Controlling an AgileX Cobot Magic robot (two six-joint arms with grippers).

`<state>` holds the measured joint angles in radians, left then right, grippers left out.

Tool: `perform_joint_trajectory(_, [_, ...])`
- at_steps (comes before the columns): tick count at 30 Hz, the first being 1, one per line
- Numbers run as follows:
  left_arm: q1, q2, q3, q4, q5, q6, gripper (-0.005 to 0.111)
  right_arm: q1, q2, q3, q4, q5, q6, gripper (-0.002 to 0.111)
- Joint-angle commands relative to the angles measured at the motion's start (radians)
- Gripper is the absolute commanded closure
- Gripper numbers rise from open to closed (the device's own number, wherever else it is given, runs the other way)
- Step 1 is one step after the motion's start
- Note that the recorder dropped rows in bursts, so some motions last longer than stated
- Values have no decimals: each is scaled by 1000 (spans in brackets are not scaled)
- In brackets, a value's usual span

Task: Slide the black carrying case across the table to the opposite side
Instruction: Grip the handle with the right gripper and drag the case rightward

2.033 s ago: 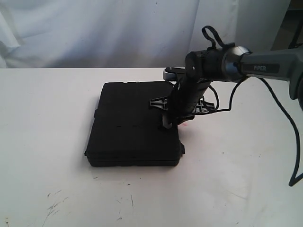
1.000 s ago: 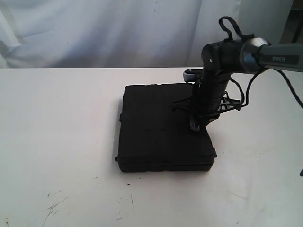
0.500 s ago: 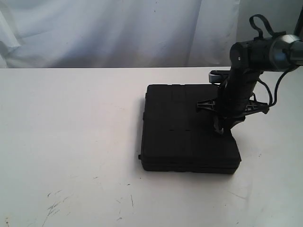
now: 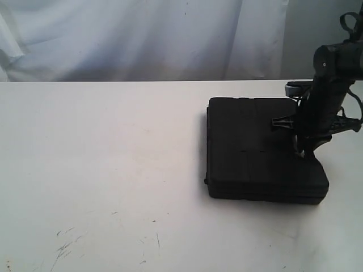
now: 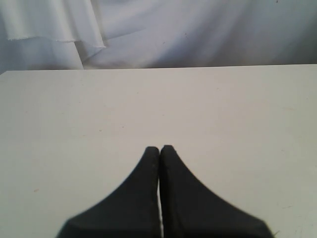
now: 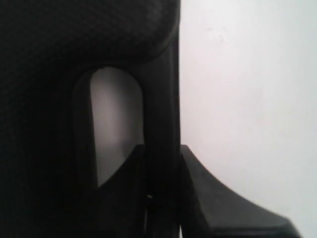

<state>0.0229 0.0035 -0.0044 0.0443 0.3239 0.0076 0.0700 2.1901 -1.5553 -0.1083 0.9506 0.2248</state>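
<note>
The table (image 4: 113,170) is a wide white top that fills most of the exterior view. A pale cloth backdrop (image 4: 142,39) hangs behind its far edge. The black carrying case (image 4: 255,153) lies flat on the right part of the table, near the right side of the view and well apart from the bare left half.

The right arm (image 4: 332,85) comes in from the right and bends down over the case's right edge. The right gripper (image 4: 304,152) meets the case there, though black on black makes the contact hard to read from this view. In the right wrist view the gripper (image 6: 161,148) seems clamped on the case's handle (image 6: 161,89), with one finger on each side of the bar and white tabletop beyond it.

The left gripper (image 5: 159,149) hangs over bare table with its jaws pressed together and nothing between them.

Dark scuff marks (image 4: 65,246) streak the near left corner of the table.
</note>
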Motion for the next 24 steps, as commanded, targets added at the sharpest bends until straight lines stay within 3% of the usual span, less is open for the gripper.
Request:
perform_joint_trajectory(1, [0,-3,4,-6,-6,0,107,-31,-17,4,-50,-9,-34,108])
perform_joint_trajectory(24, [0,-3,4,-6,-6,0,107,-124,-16,4,0,-57,-214,108])
